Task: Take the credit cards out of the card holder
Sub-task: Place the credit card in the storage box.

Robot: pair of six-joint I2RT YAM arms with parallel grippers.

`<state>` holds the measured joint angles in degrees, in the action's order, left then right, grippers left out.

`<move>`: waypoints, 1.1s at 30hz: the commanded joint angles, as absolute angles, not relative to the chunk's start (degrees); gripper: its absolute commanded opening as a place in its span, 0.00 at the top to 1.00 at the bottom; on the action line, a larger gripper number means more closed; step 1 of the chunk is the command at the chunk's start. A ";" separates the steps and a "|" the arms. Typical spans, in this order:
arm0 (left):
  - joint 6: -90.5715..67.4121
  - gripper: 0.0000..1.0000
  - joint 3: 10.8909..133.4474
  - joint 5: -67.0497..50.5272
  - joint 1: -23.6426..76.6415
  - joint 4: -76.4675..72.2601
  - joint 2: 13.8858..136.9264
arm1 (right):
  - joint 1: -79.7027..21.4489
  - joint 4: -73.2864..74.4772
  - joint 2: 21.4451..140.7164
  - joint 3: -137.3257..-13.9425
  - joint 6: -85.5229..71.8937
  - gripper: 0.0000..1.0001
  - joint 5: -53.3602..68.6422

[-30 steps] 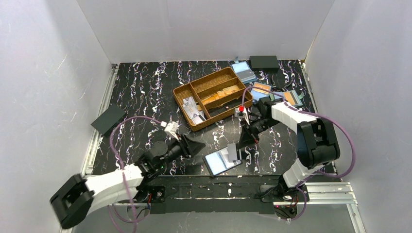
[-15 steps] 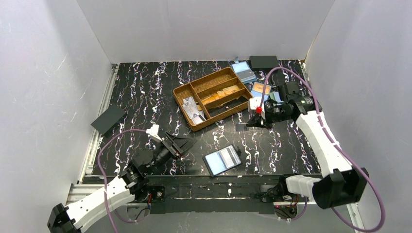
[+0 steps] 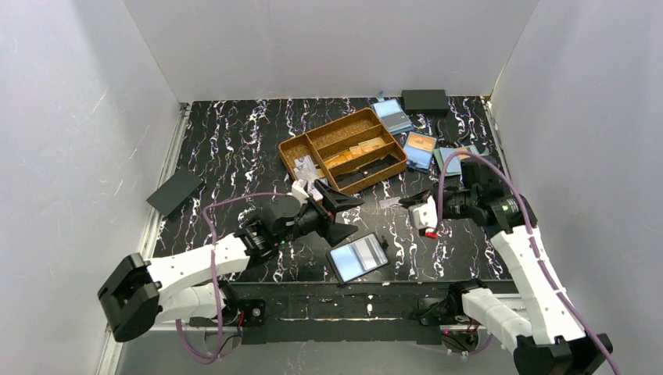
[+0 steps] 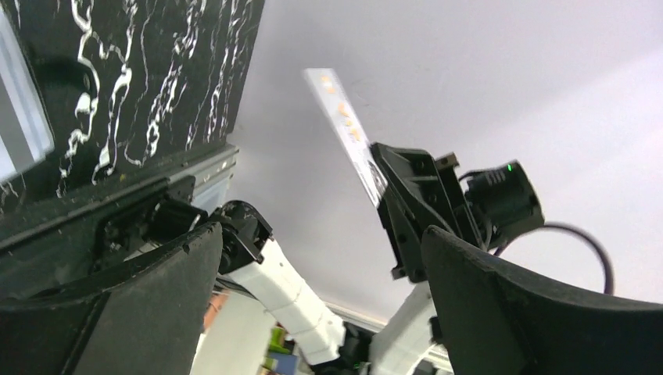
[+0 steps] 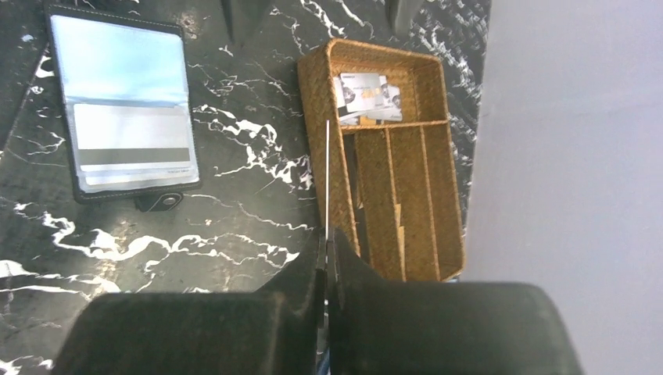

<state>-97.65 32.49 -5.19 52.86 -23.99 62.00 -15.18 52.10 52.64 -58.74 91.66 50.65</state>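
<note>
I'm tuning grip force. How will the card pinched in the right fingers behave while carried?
The credit card shows edge-on as a straight thin line beyond the right fingers, so it is probably stiff, not floppy. Held by one end only, it seems light, yet its smooth plastic might slip or pivot.

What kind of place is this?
Likely a robot test cell in a lab: plain white panel walls box in a black white-veined marble-pattern tabletop holding staged props: a brown woven divided tray and an open black bifold card holder.
</note>
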 commanded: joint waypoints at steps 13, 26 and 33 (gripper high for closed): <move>-113.60 0.20 38.99 -5.37 55.06 -29.64 77.14 | -17.38 33.89 36.41 -41.08 100.40 0.99 54.41; -116.37 0.83 40.03 -8.57 55.90 -46.54 89.17 | -17.67 34.78 33.92 -35.01 106.61 0.99 55.57; -113.46 1.00 35.73 -6.89 55.63 -62.72 94.79 | -17.67 39.77 31.24 -32.76 110.75 0.53 55.46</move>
<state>-115.92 37.89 -7.51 55.57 -51.20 93.65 -17.30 36.60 33.23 -33.71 107.04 53.01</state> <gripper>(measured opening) 0.010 0.274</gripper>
